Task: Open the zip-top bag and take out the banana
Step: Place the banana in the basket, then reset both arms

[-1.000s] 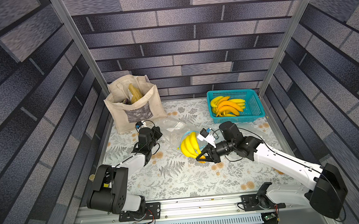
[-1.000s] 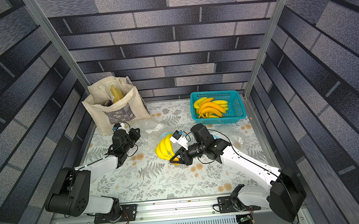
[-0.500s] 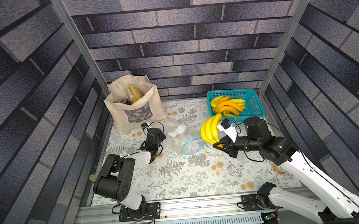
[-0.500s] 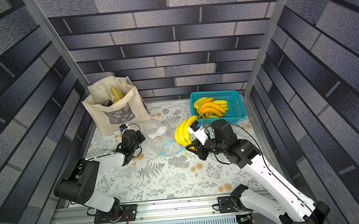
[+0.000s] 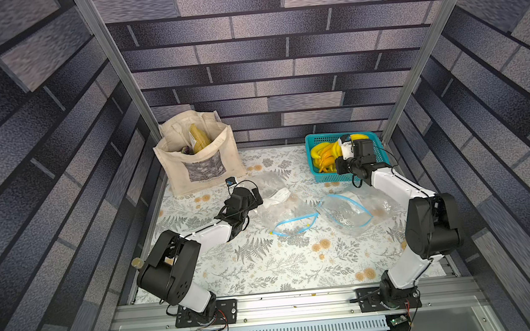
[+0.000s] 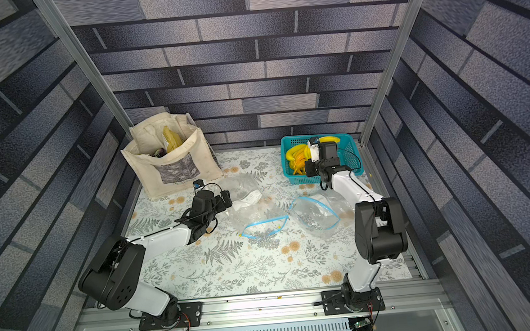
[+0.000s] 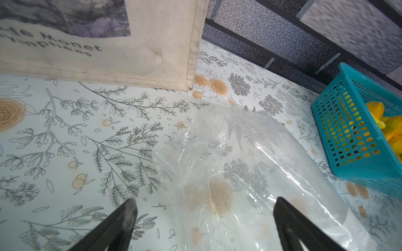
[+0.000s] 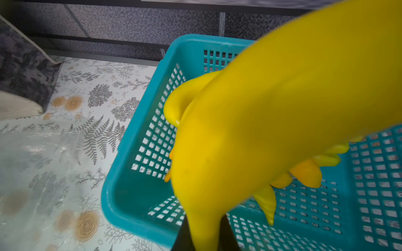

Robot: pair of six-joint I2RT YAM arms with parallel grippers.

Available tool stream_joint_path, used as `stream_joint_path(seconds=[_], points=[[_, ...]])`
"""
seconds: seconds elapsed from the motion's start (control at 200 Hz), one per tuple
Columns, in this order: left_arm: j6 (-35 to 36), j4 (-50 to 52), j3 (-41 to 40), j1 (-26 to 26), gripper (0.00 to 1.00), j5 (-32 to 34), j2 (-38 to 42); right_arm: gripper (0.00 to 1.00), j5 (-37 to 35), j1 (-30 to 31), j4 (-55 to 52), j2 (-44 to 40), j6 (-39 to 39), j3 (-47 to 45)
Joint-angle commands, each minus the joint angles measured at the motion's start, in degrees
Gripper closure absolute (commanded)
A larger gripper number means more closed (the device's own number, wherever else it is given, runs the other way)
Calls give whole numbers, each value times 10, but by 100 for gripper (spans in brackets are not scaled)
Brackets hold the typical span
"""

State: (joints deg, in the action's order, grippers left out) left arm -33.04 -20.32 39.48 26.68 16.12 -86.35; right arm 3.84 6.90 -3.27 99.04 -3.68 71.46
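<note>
fingers (image 7: pixel 121 226) of left gripper (image 7: pixel 204 219) spread wide beside the empty zip-top bag (image 5: pixel 280 210), right gripper (image 8: pixel 204 243) clenched on banana bunch (image 8: pixel 261 108) above teal basket (image 8: pixel 134 208); seems past removal, next needs gentle lowering, then letting go.

Glossy plastic zip-top bag (image 5: pixel 280 208), smooth banana (image 8: pixel 282 108), plastic basket (image 5: pixel 326 177), matt cloth tote (image 5: pixel 225 150).

Yellow banana (image 8: pixel 282 108), teal lattice basket (image 7: pixel 352 180), clear zip-top bag (image 5: pixel 280 208) blue-edged, cream tote (image 5: pixel 173 167), grey-fern orange-rose tablecloth (image 5: pixel 265 269)
</note>
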Motion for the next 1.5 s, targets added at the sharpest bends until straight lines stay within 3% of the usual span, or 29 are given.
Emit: stream_joint_path(seconds=[0.0,0.105,0.301,0.376,0.421,0.481,0.606,0.671,0.836,0.917,0.982,1.037,1.077,1.137,1.182,1.217,1.297,1.352,1.493], points=[[49,85,11,11,0,64,47,100,-13,-20,69,23,8,33],[60,122,-13,16,0,94,102,100,4,-37,30,68,16,79],[112,198,-44,21,0,124,202,69,67,-40,-6,100,46,99],[124,225,-48,13,0,141,220,63,77,-40,-10,96,63,90],[128,232,-53,4,0,134,228,51,84,-40,-14,92,69,84],[126,237,-62,-12,0,123,237,22,91,-40,-14,81,75,73],[136,232,-80,-32,0,144,252,0,63,-39,31,6,82,-1],[129,235,-83,-51,0,162,260,0,35,-40,58,-61,75,-66],[211,209,-89,-91,0,205,277,0,-38,-40,132,-272,43,-290],[253,106,-133,-124,0,197,265,0,-71,-40,245,-329,32,-415],[286,-60,-198,-153,0,204,227,0,-112,-40,292,-320,37,-471],[286,-166,-224,-188,0,145,185,0,-129,-40,365,-292,44,-514],[292,-187,-215,-205,0,108,147,0,-144,-39,456,-264,52,-546],[319,-162,-170,-211,0,101,100,0,-152,-40,498,-255,46,-553],[348,-209,-161,-212,0,89,58,0,-158,-40,521,-229,51,-547],[328,-234,-156,-225,0,62,35,0,-156,-40,527,-198,50,-537],[307,-282,-163,-265,0,-23,-8,0,-150,-39,715,-81,47,-563],[288,-325,-183,-300,0,-92,-26,0,-152,-39,591,-132,49,-544],[294,-270,-156,-294,0,-90,-22,0,-153,-37,553,-118,47,-513]])
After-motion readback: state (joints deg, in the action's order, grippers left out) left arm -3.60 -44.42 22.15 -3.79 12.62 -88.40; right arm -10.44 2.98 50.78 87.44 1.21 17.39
